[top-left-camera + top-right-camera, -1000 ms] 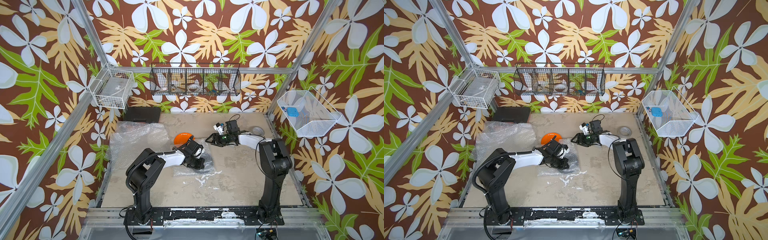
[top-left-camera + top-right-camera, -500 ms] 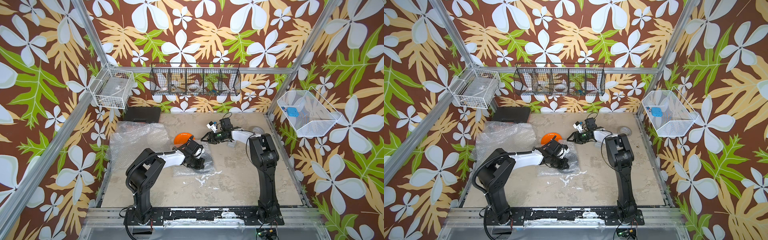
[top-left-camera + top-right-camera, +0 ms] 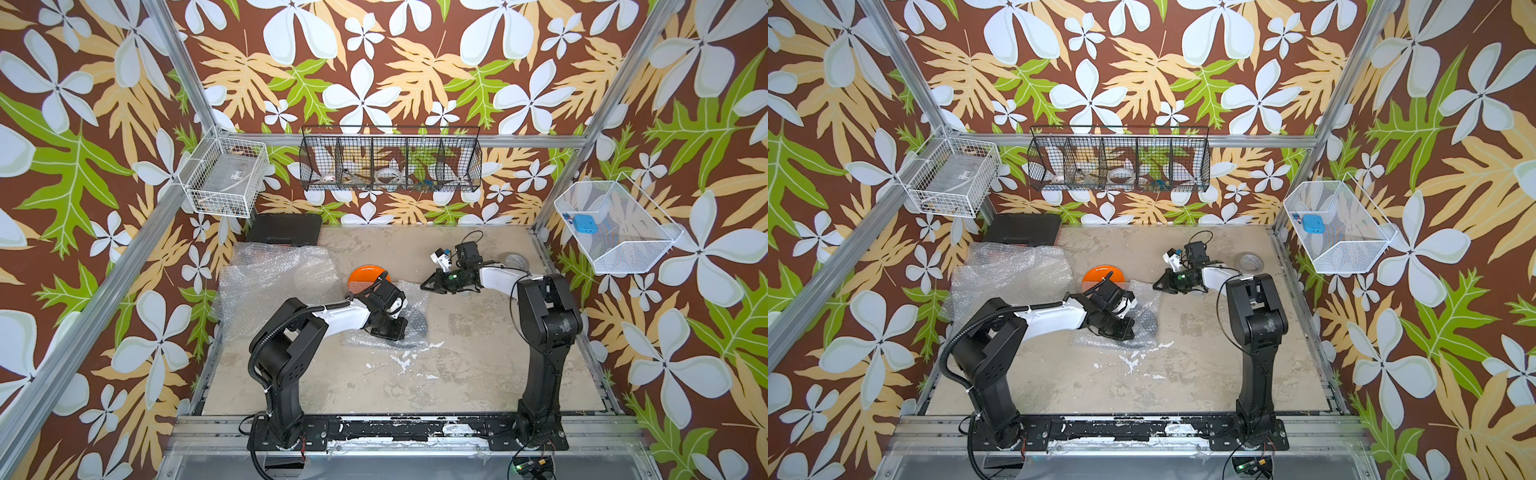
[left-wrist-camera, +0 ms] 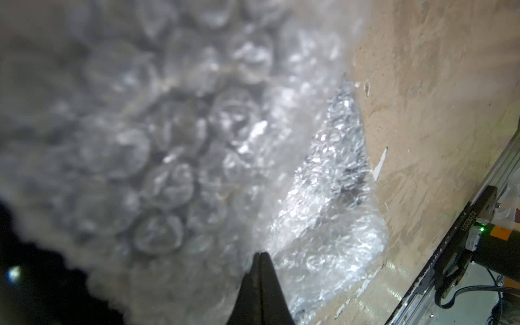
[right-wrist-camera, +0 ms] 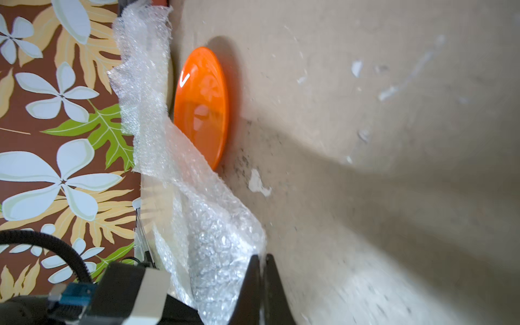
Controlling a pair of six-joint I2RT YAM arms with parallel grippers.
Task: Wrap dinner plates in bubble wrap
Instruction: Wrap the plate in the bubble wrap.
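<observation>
pinching bubble wrap point(image 5: 213, 225) edge, right gripper point(image 5: 260, 257) near orange plate point(image 5: 201, 104)

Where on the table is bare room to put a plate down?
Bare: the front strip between the arm bases; the back middle between black case and tape roll. Crowded: bubble wrap and orange plate at left and centre.

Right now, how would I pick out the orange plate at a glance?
Find the beige table, then the crumpled bubble wrap heap on it. Beside that heap lies the orange plate, the only bright, flat disc there.
</observation>
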